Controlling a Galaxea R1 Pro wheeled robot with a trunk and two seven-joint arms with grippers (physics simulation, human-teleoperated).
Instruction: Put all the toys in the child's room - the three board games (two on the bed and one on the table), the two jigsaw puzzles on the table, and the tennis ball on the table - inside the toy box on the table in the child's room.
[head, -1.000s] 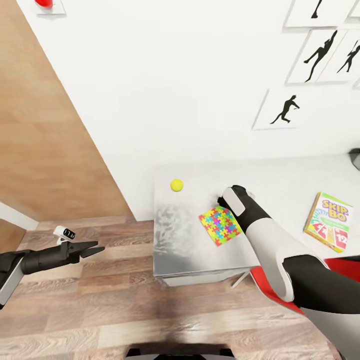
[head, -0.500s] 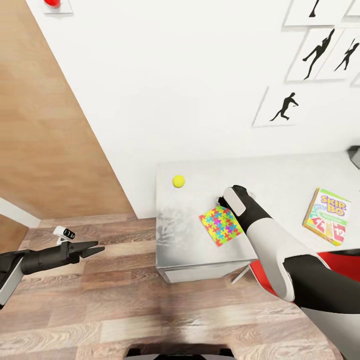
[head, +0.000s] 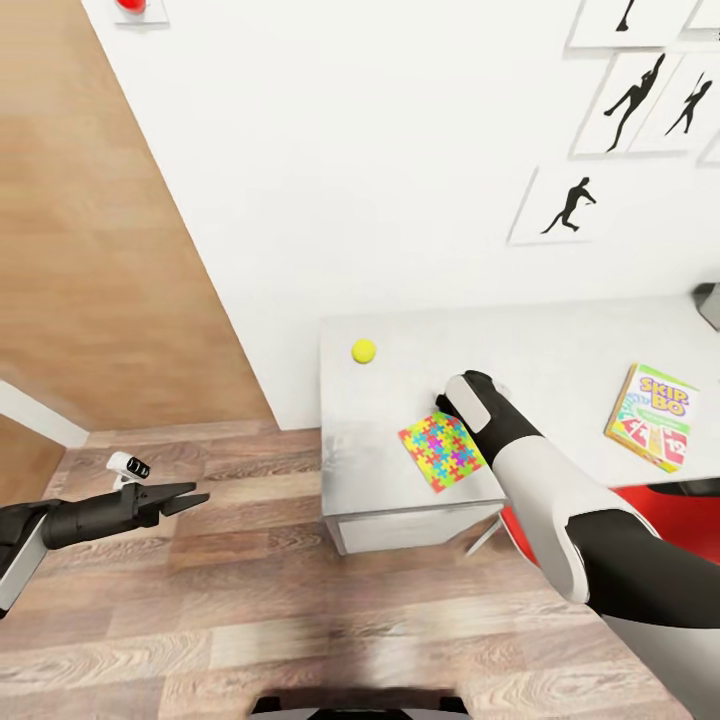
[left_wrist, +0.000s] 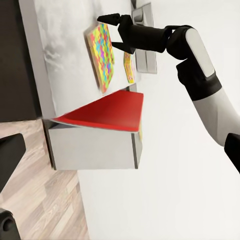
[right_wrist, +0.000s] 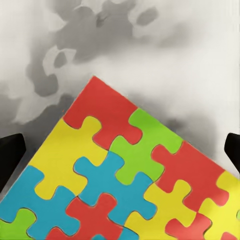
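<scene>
Head view, left to right. Lower left: left gripper (head: 188, 498) held out over the wood floor (head: 250, 600), well apart from the table, fingers slightly spread, nothing between them. Upper left corner: red dome button (head: 131, 5) on a wall plate, partly cut by the frame edge. Centre: the table (head: 400, 370), pale top against the white wall (head: 380, 170). Tennis ball (head: 364, 351) sits on the table near its left far corner, apart from everything else. Jigsaw puzzle (head: 442, 451) is held by the right gripper above the table near its front edge, centre of frame. Right gripper (head: 441, 404) is down at the puzzle's far corner, right arm reaching in from the lower right. In the right wrist view the puzzle (right_wrist: 125, 175) fills the lower part, its corner pointing between the two dark fingertips (right_wrist: 10, 157) at the frame's left and right edges; claw is spread wide, holding the puzzle. Left wrist view shows the right gripper (left_wrist: 114, 31) holding the puzzle (left_wrist: 101, 55). Right of frame in the head view: SKIP-BO game box (head: 656, 415) flat on the table, well apart from the puzzle. Red chair (head: 680, 500) part shows below it at the right edge. Upper right: black silhouette pictures (head: 572, 204) on the wall. Grey object at the far right edge, cut off, cannot tell what.
</scene>
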